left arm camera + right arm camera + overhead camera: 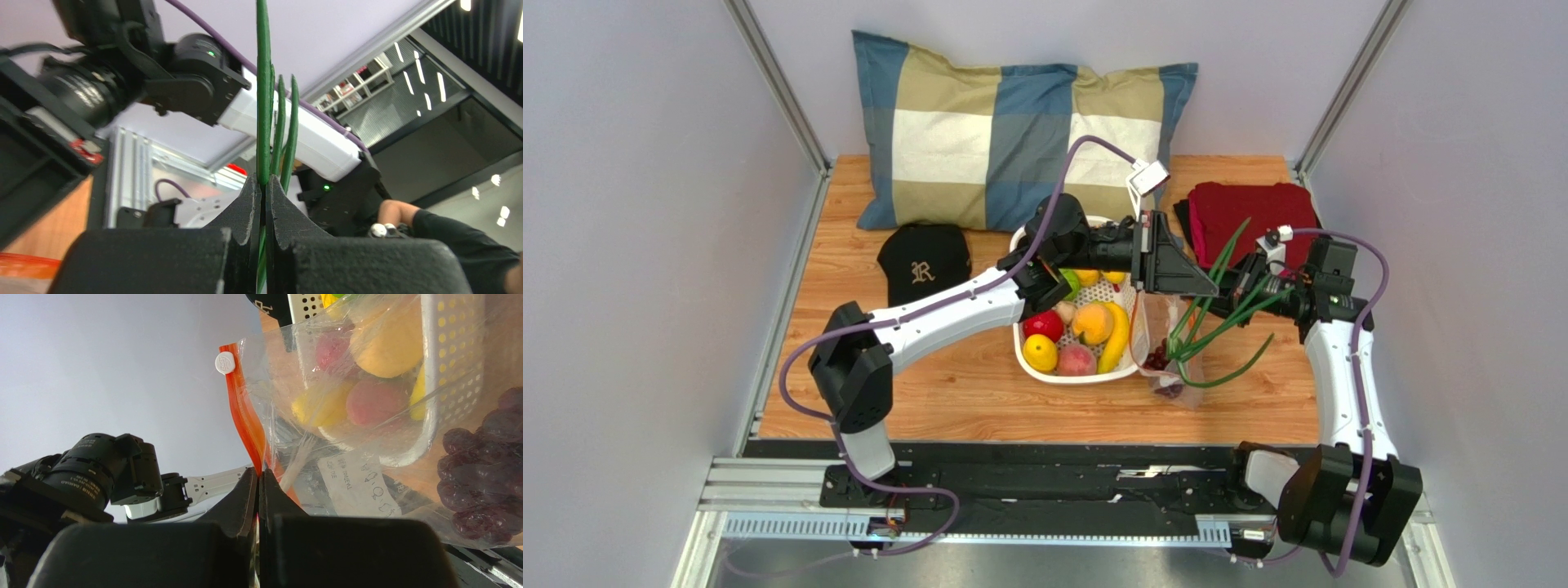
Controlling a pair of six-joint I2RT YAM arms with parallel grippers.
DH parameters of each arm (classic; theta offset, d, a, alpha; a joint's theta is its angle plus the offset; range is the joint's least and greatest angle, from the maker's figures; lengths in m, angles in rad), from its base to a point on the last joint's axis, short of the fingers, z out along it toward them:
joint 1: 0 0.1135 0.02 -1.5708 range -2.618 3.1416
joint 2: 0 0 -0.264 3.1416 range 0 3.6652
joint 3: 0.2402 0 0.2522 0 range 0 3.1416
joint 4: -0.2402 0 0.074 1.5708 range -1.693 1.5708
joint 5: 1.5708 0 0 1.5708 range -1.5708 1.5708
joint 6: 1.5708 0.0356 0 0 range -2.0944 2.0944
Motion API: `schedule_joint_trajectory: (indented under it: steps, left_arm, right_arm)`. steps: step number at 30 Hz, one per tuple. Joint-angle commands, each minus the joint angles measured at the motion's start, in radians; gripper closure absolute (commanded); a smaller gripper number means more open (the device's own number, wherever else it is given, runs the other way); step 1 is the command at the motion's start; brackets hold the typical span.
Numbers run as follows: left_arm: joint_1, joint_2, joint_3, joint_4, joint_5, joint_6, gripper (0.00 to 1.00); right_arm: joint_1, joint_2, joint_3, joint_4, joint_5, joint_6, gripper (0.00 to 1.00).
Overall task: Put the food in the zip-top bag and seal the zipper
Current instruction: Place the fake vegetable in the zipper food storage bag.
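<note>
Arms meet above the right half of the table (891,404). Left arm (940,316) stretches from its base on a diagonal across the basket (1090,295), wrist about level, with the left gripper (264,199) pointing right. Its fingers are closed tight on the scallions (264,92), with only the stalks between them. Right arm (1342,368) rises from its base, bends and turns left, so the right gripper (259,481) faces the other one at close range. Its fingers are pinched onto the zipper (245,416) at the mouth of the bag (307,416).

Basket sits mid-table, just left of the bag, and holds fruit (1091,322); in the right wrist view it shows through the clear plastic. The left arm covers its far-left part. Farther back lie a cap (924,261), a pillow (1014,129) and a red cloth (1247,211).

From above, the scallions run on a steep diagonal, with the tips far and right toward the cloth and the lower ends near and left over the bag. One leaf bends off to the right. Whether those ends are inside the mouth I cannot tell. The bag's long axis runs far to near beside the basket, with grapes (485,471) in its near end. The zipper climbs from the fingers in a wavy line.
</note>
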Motion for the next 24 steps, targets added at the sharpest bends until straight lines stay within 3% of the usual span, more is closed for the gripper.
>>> schedule_joint_trajectory:
  steps: [1, 15, 23, 24]
  left_arm:
    - [0.047, 0.049, 0.006, 0.105, -0.02, 0.105, 1.0]
    - [0.082, 0.002, -0.23, 0.036, -0.144, 0.775, 1.0]
    - [0.025, -0.089, -0.24, -0.309, -0.161, 1.287, 1.0]
    - [0.013, -0.09, -0.215, -0.416, -0.171, 1.326, 1.0]
  right_arm:
    - [-0.008, 0.015, 0.048, -0.027, -0.042, -0.01, 1.0]
    - [-0.01, 0.053, 0.051, -0.059, -0.105, 0.025, 1.0]
    - [-0.01, 0.044, 0.063, -0.053, -0.12, 0.079, 1.0]
    - [-0.01, 0.042, 0.069, -0.05, -0.122, 0.084, 1.0]
